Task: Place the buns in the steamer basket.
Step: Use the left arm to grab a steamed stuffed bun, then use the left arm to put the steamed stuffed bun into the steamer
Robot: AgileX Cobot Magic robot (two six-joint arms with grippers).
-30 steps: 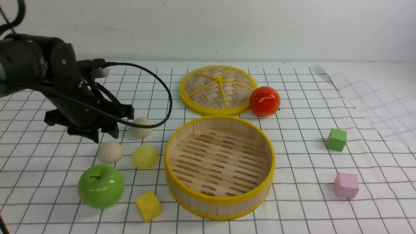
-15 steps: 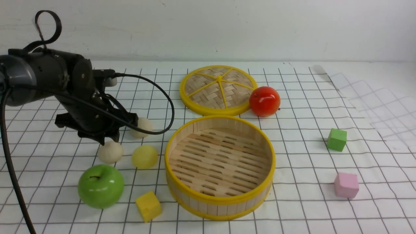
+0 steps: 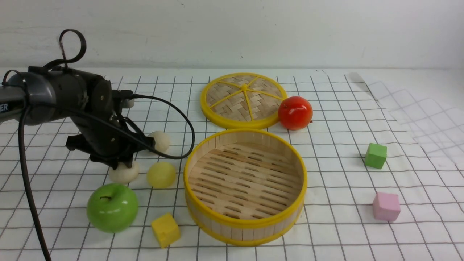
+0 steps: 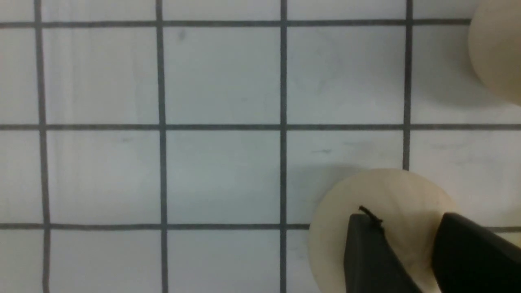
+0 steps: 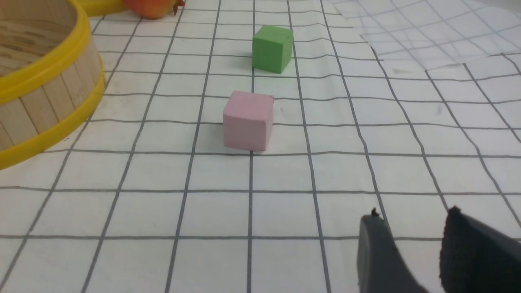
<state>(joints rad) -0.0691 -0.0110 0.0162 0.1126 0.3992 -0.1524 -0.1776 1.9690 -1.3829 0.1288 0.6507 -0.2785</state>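
Note:
Three buns lie left of the steamer basket (image 3: 217,228): one off-white bun (image 3: 125,175), a pale yellow bun (image 3: 161,174) and a second off-white bun (image 3: 160,140) farther back. My left gripper (image 3: 121,166) has come down on the near off-white bun (image 4: 390,191), which still rests on the table. Its two dark fingers (image 4: 366,252) press against that bun in the left wrist view, where the left gripper (image 4: 403,217) is shut on it. The other off-white bun (image 4: 498,53) shows at the frame's edge. My right gripper (image 5: 411,213) hovers open over the table, holding nothing. The basket (image 5: 44,97) holds nothing.
A green apple (image 3: 112,207) and a yellow cube (image 3: 165,229) sit in front of the buns. The woven lid (image 3: 243,100) and a red fruit (image 3: 295,112) lie behind the basket. A green cube (image 3: 375,155) and a pink cube (image 3: 386,206) stand at the right.
The left arm has come forward and down onto the near off-white bun, and its fingers have closed in on it. Nothing else has moved.

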